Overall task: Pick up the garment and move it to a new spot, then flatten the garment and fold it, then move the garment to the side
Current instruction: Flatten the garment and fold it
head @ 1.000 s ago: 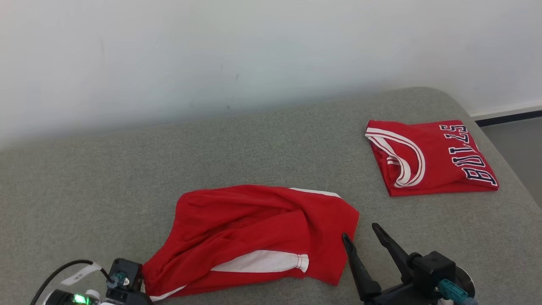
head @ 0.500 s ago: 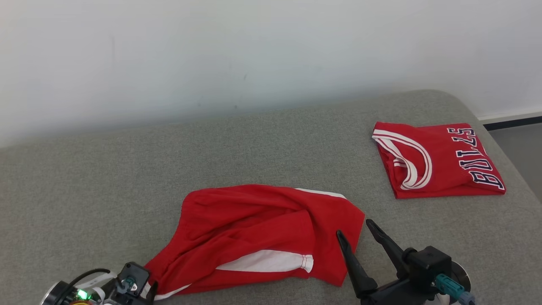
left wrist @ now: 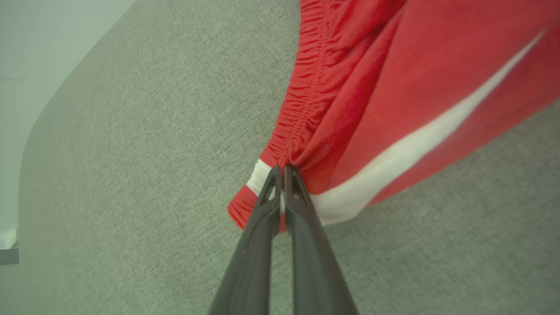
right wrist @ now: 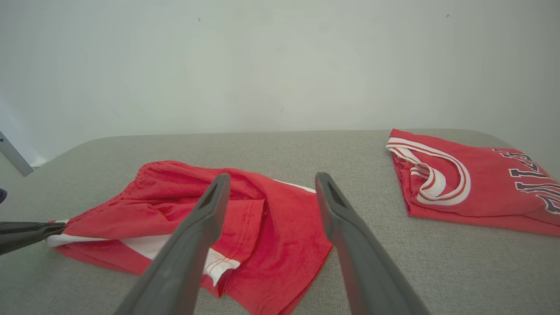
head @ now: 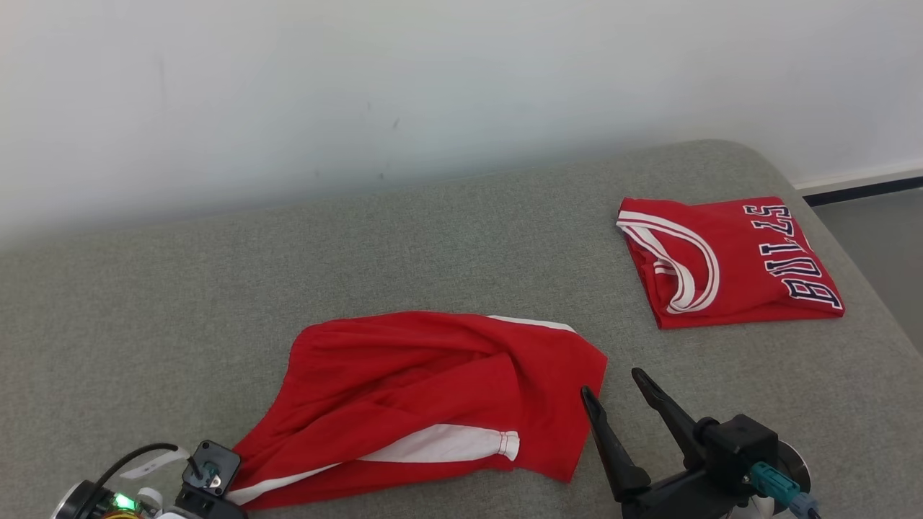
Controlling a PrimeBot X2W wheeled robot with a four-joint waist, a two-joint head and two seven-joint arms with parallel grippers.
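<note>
Crumpled red shorts (head: 433, 389) with white side stripes lie on the grey cushion (head: 216, 288). My left gripper (left wrist: 280, 169) is shut on the corner of their gathered waistband (left wrist: 302, 100), at the lower left of the head view. In the right wrist view its fingers (right wrist: 30, 234) come in from the left edge and pinch the same corner. My right gripper (head: 611, 383) stands open just right of the shorts' near right edge, with nothing between its fingers. Seen from the right wrist, the right gripper (right wrist: 272, 176) points over the shorts (right wrist: 280, 227).
A folded red jersey (head: 728, 263) with dark lettering lies at the cushion's far right, also in the right wrist view (right wrist: 472, 188). A pale wall runs behind the cushion. The cushion's right edge drops to grey floor (head: 880, 238).
The head view has swung slightly right and back, so the camera moved. The left gripper keeps its hold on the waistband corner, and the shorts look drawn slightly leftward. The right gripper stays open.
</note>
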